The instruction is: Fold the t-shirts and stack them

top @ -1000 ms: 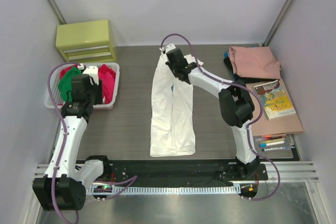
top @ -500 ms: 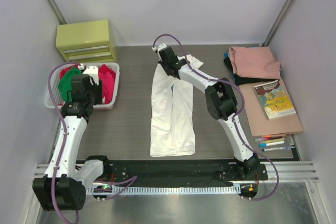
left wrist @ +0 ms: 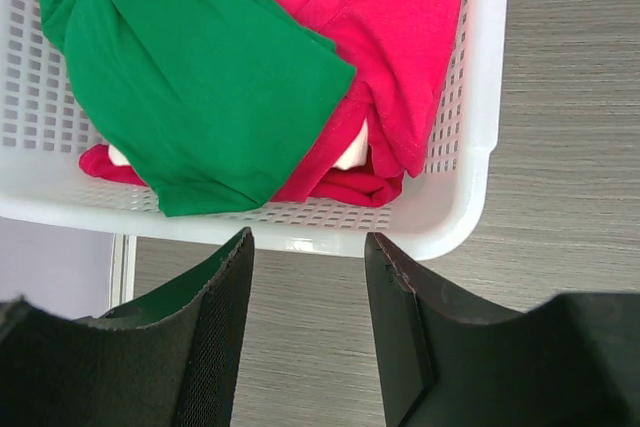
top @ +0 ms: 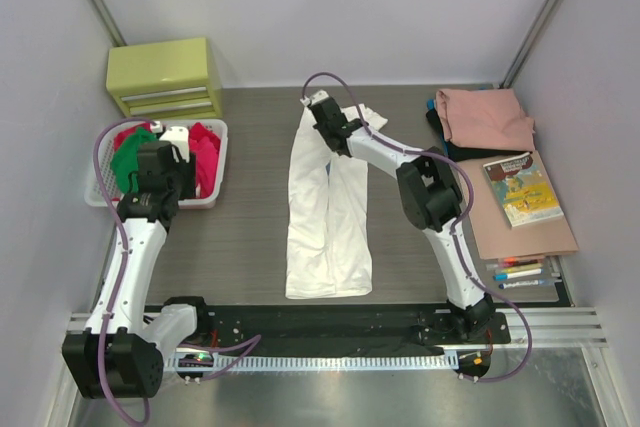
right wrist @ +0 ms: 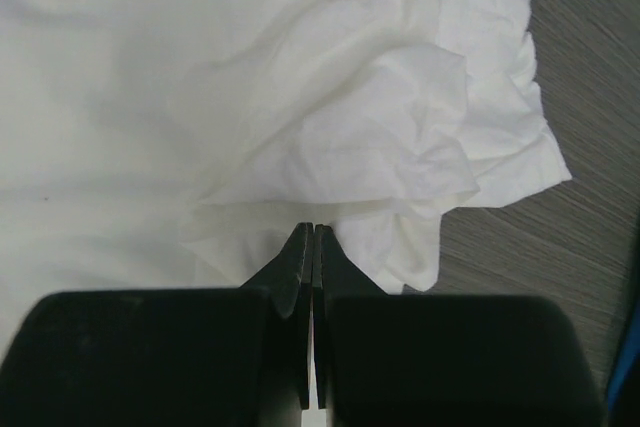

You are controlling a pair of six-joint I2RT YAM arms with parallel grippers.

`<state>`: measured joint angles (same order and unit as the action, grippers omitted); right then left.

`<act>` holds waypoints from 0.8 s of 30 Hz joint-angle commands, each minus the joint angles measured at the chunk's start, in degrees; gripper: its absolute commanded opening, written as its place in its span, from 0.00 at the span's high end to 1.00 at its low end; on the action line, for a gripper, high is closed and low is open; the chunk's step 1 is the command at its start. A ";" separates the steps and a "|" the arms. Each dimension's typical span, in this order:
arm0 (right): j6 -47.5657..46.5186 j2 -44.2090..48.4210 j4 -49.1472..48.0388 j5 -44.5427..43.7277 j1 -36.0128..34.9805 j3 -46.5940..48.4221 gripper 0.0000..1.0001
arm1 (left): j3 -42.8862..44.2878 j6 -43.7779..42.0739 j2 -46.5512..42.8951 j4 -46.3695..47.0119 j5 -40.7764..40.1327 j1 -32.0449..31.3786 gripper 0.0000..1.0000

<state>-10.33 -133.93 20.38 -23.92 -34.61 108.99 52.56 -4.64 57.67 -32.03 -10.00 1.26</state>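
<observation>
Change: right gripper [right wrist: 313, 232] shifted slightly rightward at the far end of the white shirt [top: 325, 227] since half a second ago; left arm unchanged.
Right gripper: jaws pressed together, tips down at a crumpled fold by the shirt's sleeve; cannot tell if cloth is nipped.
Left gripper [left wrist: 308, 242]: jaws apart, nothing between them, hovering over the near rim of the basket [left wrist: 480, 97].
White shirt: mid-table, a long narrow strip running near to far, far-right sleeve bunched.
Basket contents: green shirt [left wrist: 190, 67] on top of red shirt [left wrist: 390, 27].
Far right: salmon-pink shirt [top: 485, 117] folded, lying on a black shirt [top: 450, 150].
</observation>
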 commanded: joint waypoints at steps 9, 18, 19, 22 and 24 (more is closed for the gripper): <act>-1.54 12.55 -5.00 -14.92 1.56 -11.15 0.99 | -1.14 0.16 -0.10 1.45 1.47 0.24 0.50; -2.85 18.26 -9.66 -8.37 1.56 -17.05 0.99 | -1.84 -0.01 -1.24 1.53 1.48 0.24 0.50; -1.81 18.44 -9.66 -7.81 1.39 -17.06 0.99 | -1.93 -0.10 -1.33 1.45 1.47 0.24 0.50; -0.75 17.66 -9.48 -4.82 0.78 -16.27 0.99 | -2.19 -0.28 -1.51 1.53 1.30 0.15 0.50; -2.14 16.08 -8.70 -4.90 -0.37 -13.99 0.99 | -2.11 -0.19 -1.33 1.45 1.30 0.24 0.50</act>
<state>-12.10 -119.61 14.28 -31.70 -33.10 91.98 50.54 -4.73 57.52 -31.99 -9.32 1.26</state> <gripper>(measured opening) 0.017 0.502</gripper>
